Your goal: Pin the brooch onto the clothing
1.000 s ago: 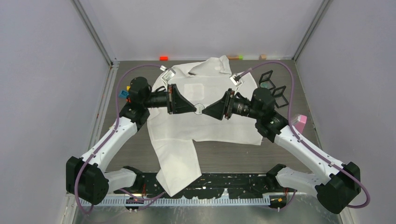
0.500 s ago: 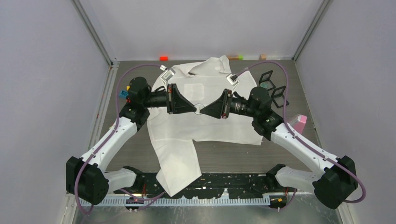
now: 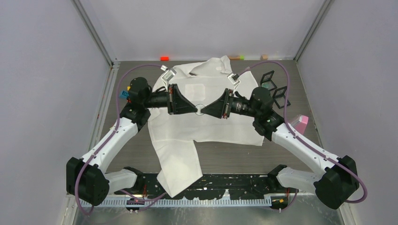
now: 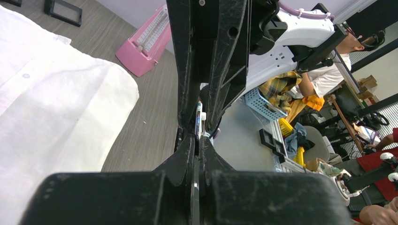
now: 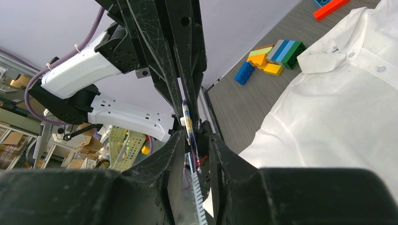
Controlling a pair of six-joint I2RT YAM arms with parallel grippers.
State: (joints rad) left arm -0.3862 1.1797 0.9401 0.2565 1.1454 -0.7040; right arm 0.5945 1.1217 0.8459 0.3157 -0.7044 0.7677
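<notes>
The white shirt (image 3: 211, 126) lies spread on the table, collar at the left; it also shows in the left wrist view (image 4: 47, 108) and the right wrist view (image 5: 338, 112). Both grippers meet tip to tip above its middle. My left gripper (image 3: 196, 110) (image 4: 198, 138) is shut on the small round brooch (image 3: 200, 110), seen edge-on (image 4: 199, 123). My right gripper (image 3: 205, 110) (image 5: 197, 136) faces it, jaws a little apart on either side of the brooch's edge (image 5: 188, 123), with a gap showing.
Two black frames (image 3: 267, 78) (image 3: 280, 96) stand right of the shirt. A pink block (image 3: 302, 123) sits at the right edge. Coloured bricks lie by the left arm (image 3: 124, 93) (image 5: 270, 56) and along the back wall (image 3: 164, 58).
My right arm has shifted a little to the left, bringing its fingers closer around the brooch. The left arm and the shirt have not moved.
</notes>
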